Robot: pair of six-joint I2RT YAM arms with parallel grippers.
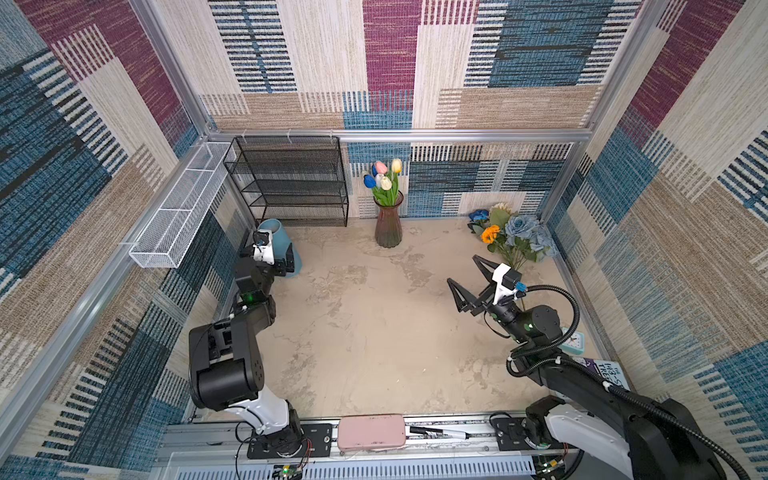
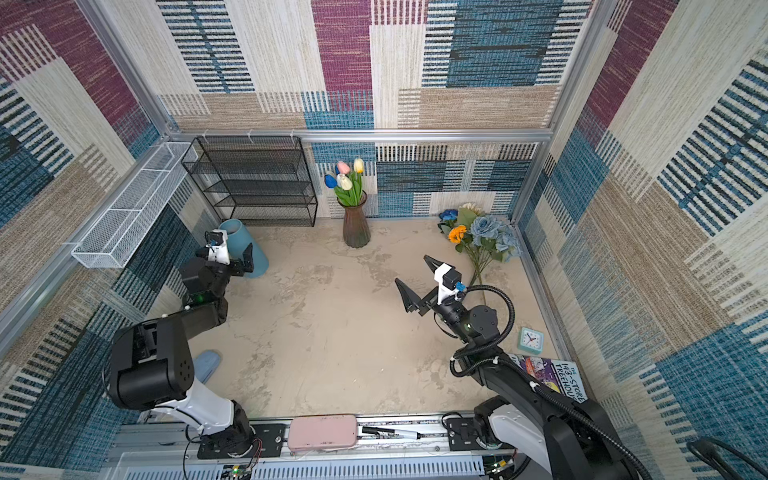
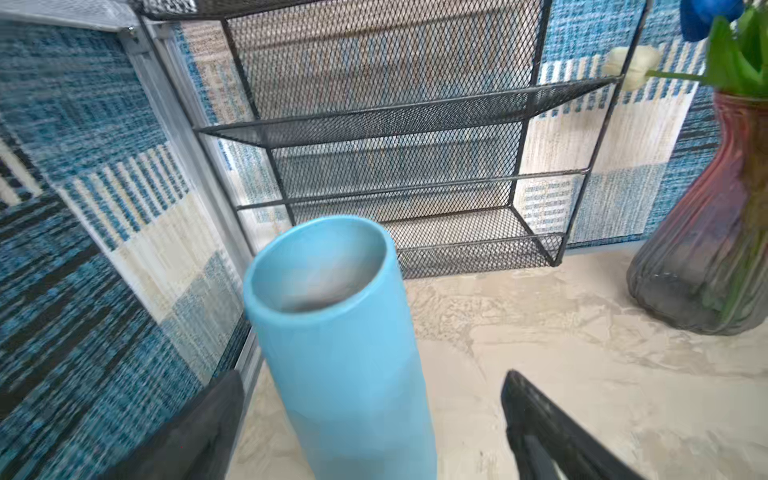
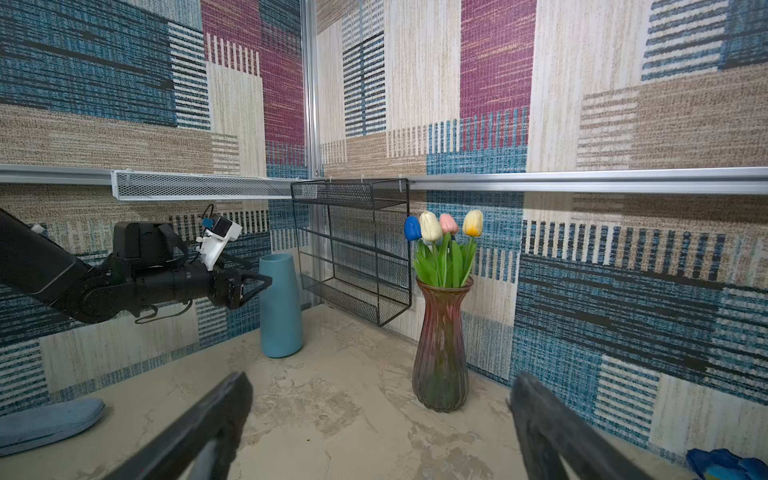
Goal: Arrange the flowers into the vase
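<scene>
Noting a pink case [image 1: 371,432] and a marker [image 1: 440,433] lying on the near rail, and a book [image 2: 552,374] and a small clock [image 2: 532,340] sitting at near right. Hovering the right gripper [image 1: 462,270] over the right middle of the table [image 1: 374,332], jaws spread wide and gripping nothing, pointing far and left. Spotting the loose flowers [image 1: 513,245] lying just right of and beyond that gripper, apart from it, with stems trailing nearward past its wrist. Seeing the dusty-blue rose bunch [image 1: 521,227], orange sunflower [image 1: 490,233] and deep-blue rose [image 1: 478,215] piling up in the far right corner. Straddling the blue vase [image 3: 332,332] at far left with the left gripper [image 3: 372,376], jaws wide apart, a gap showing on either side of the upright cylinder, nothing clasped. Seeing the tulips [image 1: 384,176] standing in the glass vase [image 1: 388,228] at the middle of the far wall, beyond both grippers and well apart from them, with a black mesh shelf [image 1: 291,183] just to its left.
</scene>
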